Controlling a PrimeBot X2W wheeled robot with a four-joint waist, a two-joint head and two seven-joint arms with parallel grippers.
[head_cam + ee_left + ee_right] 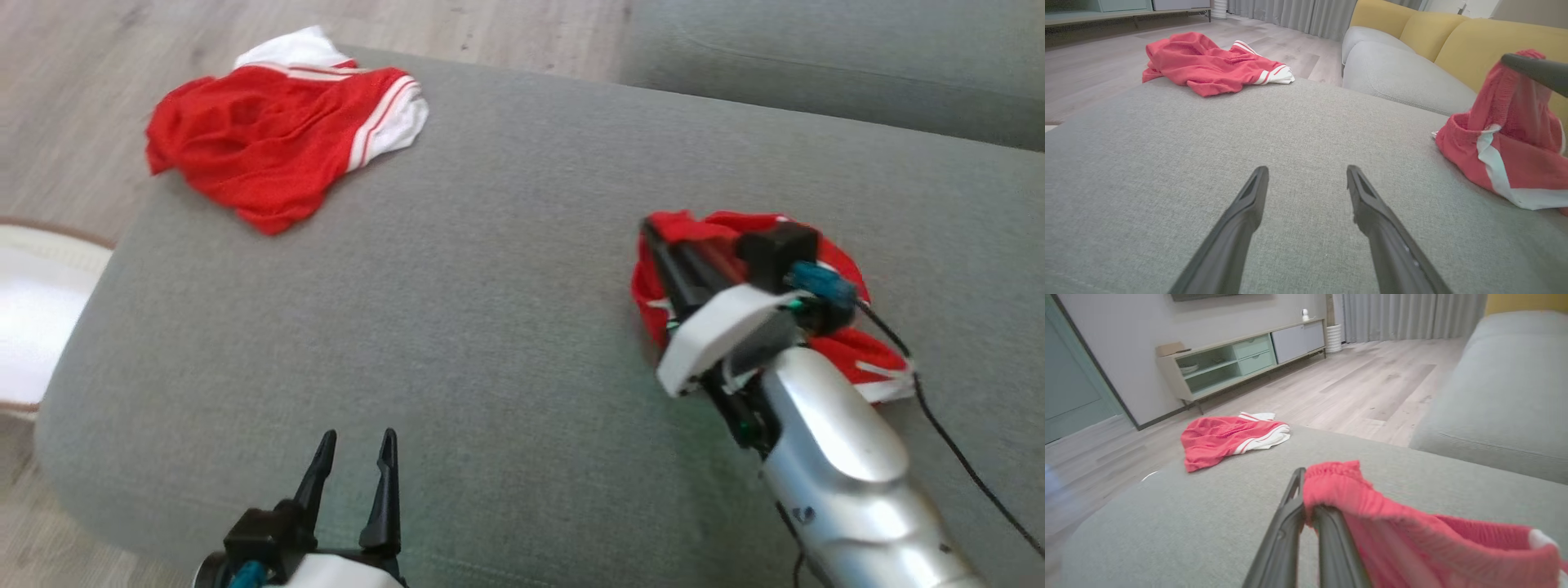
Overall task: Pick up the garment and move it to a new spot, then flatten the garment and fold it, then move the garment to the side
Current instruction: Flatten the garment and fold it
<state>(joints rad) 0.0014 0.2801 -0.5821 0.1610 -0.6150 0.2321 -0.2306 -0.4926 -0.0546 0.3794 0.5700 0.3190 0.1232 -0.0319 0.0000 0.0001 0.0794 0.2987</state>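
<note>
Right forearm [841,465]: rounded glossy silver shell; white wrist bracket [718,331] ahead of it; black camera block [775,245] with teal connector [820,286]; thin black cable [955,441] running alongside; right gripper [649,226] and left gripper [357,437]: long dark fingers tapering to points; left has a black base and white housing [343,572].

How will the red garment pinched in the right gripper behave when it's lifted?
Probably floppy: the garment drapes in folds below the right gripper, so it should hang and swing. Likely light, since the thin fabric slumps softly on the cushion. Slip risk seems modest: the gripper is shut on the gathered waistband, a thicker edge.
</note>
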